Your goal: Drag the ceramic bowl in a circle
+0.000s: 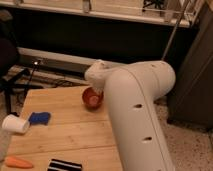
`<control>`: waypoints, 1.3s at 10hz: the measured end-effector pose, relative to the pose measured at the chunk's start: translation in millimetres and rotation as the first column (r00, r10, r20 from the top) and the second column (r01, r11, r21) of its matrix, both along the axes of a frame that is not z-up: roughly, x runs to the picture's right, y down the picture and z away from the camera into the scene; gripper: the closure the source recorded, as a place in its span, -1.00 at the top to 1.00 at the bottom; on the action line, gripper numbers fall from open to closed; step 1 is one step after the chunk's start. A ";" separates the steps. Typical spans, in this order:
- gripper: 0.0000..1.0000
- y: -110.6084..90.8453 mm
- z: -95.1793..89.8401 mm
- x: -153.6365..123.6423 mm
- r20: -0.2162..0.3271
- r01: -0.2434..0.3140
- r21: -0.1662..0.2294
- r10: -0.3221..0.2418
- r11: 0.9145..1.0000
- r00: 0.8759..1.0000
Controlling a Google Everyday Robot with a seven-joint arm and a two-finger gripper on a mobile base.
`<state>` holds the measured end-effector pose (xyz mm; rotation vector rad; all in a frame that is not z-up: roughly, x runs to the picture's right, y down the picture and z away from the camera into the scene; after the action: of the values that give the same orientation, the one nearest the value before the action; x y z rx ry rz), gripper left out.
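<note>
The ceramic bowl [92,98] was held near the far edge of the wooden surface [65,132], round, with no long axis, its mouth tipped toward the camera. The tool [98,90] hung at its right rim, largely hidden by the white arm [137,115].

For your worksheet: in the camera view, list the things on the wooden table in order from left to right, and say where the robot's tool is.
White cup → blue object → ceramic bowl. The tool is at the bowl's far rim, at the end of the white arm.
</note>
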<state>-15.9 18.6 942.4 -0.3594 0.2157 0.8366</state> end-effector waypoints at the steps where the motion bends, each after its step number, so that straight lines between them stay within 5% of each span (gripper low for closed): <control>1: -1.00 6.2 -4.6 14.1 -0.004 -0.001 0.007 0.001 1.000 1.000; 4: -1.00 53.3 -29.2 57.7 0.000 0.023 0.015 -0.023 1.000 1.000; 8: -1.00 110.1 -55.7 71.6 0.010 0.110 0.009 -0.110 0.994 0.994; 11: -1.00 147.5 -92.7 61.1 0.052 0.226 0.023 -0.227 0.974 0.972; 13: -1.00 164.5 -122.3 40.8 0.092 0.343 0.061 -0.348 0.937 0.933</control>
<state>24.9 183.1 820.2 -0.3101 0.1590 0.4727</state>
